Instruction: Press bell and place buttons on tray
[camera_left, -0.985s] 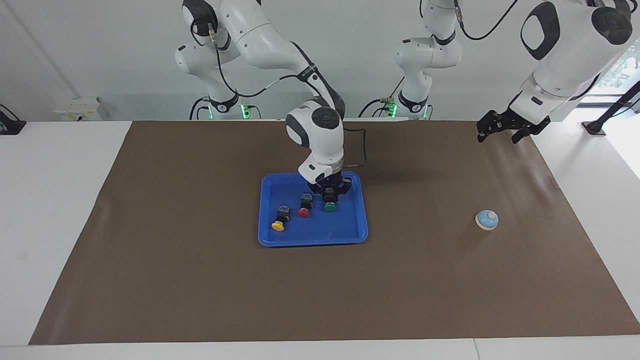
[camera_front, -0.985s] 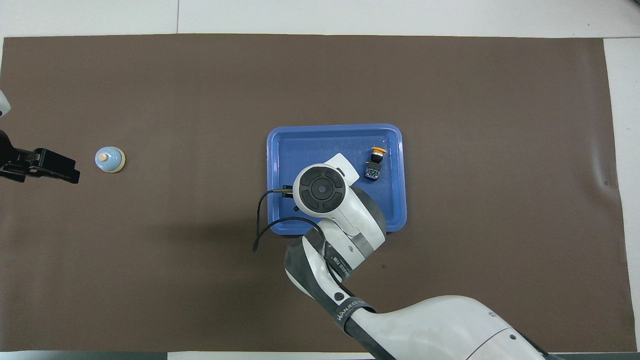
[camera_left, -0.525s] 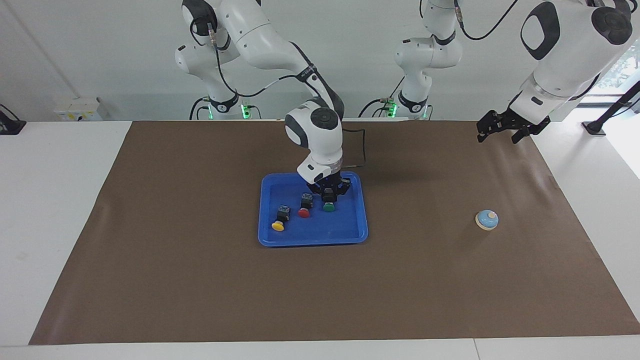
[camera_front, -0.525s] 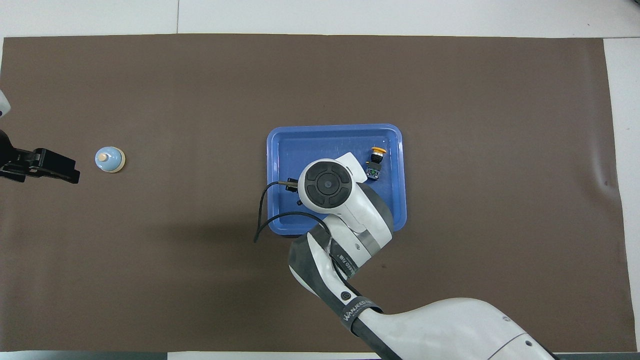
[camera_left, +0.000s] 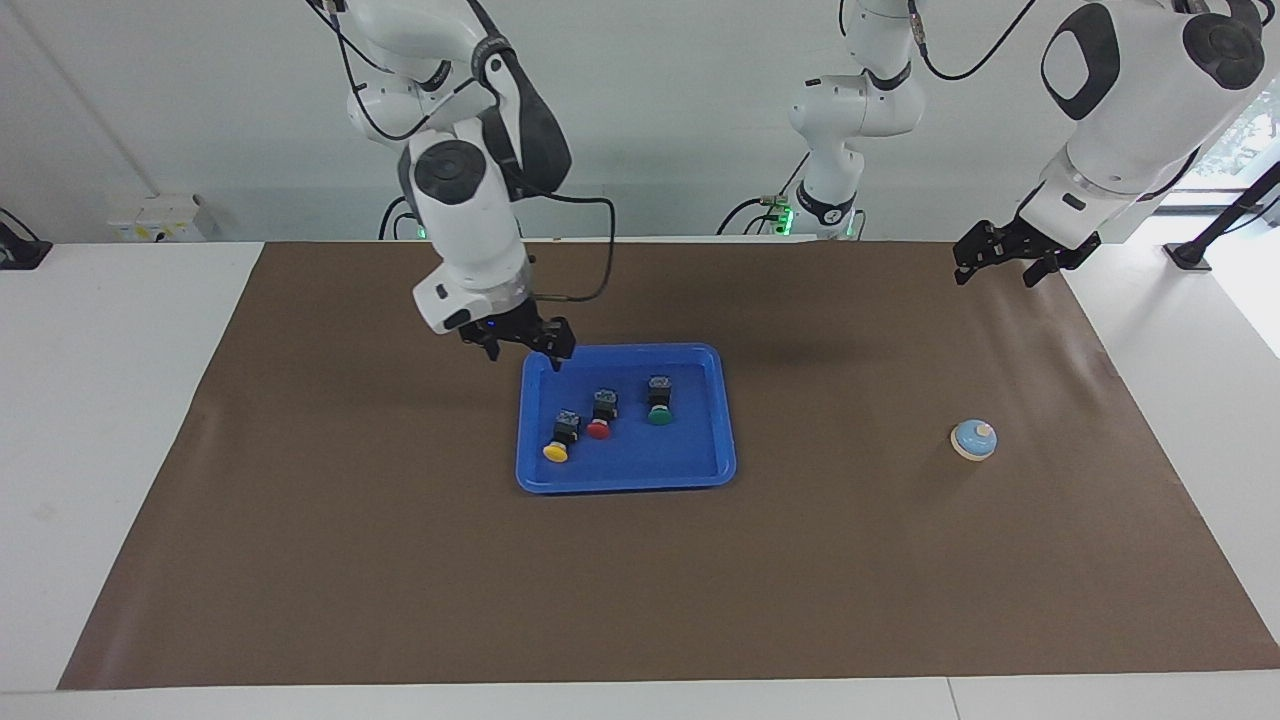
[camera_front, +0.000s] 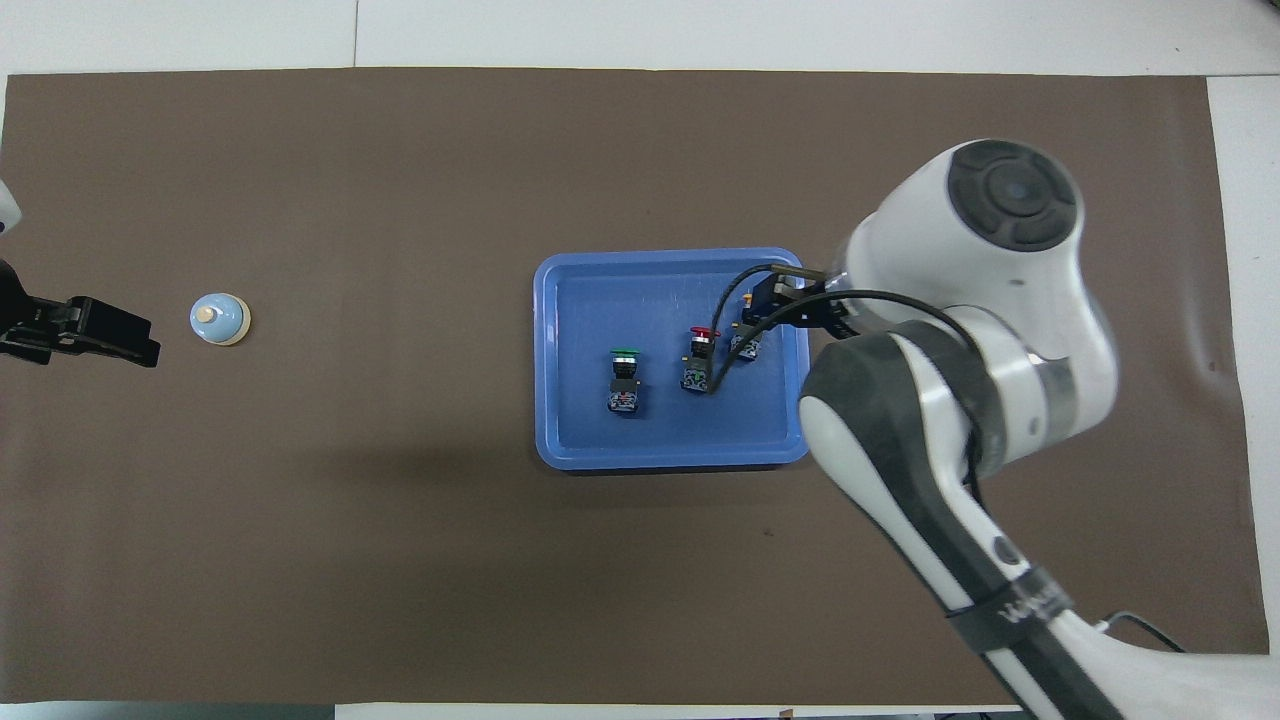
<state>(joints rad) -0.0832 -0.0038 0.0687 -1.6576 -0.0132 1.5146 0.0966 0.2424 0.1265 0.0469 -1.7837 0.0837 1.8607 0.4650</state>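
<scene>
Buttons: green (camera_left: 659, 406), red (camera_left: 600, 420), yellow (camera_left: 560, 441) all lying in tray (camera_left: 626, 478) mid-mat; placing looks done. I'm hovering R gripper (camera_left: 520, 345) empty, fingers apart, over tray's corner twd R arm's end. Bell (camera_left: 973, 440) sitting near mat edge, L arm's end. L gripper (camera_left: 1005, 262) waiting open above mat edge; next needs descent onto knob.

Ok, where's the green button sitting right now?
The green button lies in the blue tray, beside the red button on the side toward the left arm's end; no gripper touches it.
</scene>
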